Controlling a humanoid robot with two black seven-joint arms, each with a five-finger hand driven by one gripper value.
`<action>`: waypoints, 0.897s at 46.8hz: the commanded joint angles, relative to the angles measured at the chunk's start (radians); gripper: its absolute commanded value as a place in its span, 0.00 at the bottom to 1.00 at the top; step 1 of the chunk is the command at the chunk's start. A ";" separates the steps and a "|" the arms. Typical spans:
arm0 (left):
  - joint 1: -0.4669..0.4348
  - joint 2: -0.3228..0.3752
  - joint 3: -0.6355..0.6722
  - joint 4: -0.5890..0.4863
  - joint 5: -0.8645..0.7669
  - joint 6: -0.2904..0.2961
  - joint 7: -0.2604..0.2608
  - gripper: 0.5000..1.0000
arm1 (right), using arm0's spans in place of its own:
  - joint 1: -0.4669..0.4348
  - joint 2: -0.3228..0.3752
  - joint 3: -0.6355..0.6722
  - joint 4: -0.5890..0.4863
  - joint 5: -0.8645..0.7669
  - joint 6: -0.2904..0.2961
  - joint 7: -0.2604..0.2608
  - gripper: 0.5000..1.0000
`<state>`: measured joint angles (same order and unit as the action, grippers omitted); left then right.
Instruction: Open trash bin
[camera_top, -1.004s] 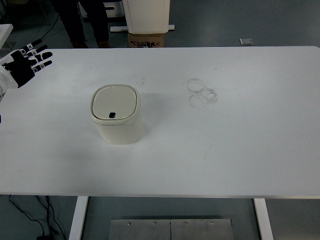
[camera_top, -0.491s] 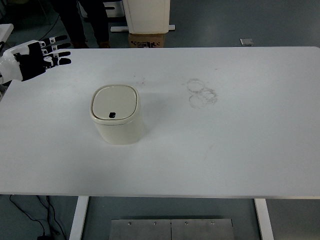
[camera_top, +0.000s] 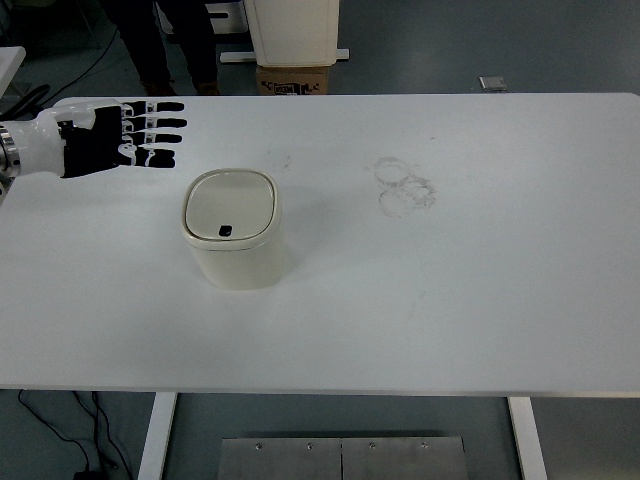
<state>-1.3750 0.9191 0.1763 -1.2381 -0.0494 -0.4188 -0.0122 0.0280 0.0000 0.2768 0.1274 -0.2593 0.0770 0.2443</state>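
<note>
A small cream trash bin (camera_top: 235, 238) stands on the white table (camera_top: 480, 280), left of centre. Its rounded square lid (camera_top: 229, 204) lies flat and closed, with a small dark button (camera_top: 224, 231) at the near edge. My left hand (camera_top: 122, 136) hovers over the table's far left, up and to the left of the bin, apart from it. Its fingers are stretched out flat and point right, holding nothing. The right arm is out of view.
Faint ring-shaped smudges (camera_top: 403, 186) mark the table right of the bin. Beyond the far edge a person's legs (camera_top: 165, 40) stand at top left, next to a white cabinet (camera_top: 292, 30) and a cardboard box (camera_top: 294, 79).
My left hand has travelled right from the table's left edge toward the bin, turning so the fingers point right. The bin and lid are unchanged.
</note>
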 joint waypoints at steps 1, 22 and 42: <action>-0.025 -0.002 0.029 -0.007 0.022 -0.001 0.000 1.00 | -0.002 0.000 0.001 0.000 0.000 0.000 0.000 0.98; -0.119 -0.005 0.041 -0.119 0.167 -0.097 0.020 1.00 | -0.002 0.000 -0.001 0.000 0.000 0.000 0.000 0.98; -0.226 -0.005 0.109 -0.152 0.243 -0.192 0.139 1.00 | -0.002 0.000 0.001 0.000 0.000 0.000 0.000 0.98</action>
<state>-1.5940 0.9143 0.2852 -1.3900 0.1801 -0.6106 0.1269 0.0257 0.0000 0.2772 0.1274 -0.2592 0.0761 0.2452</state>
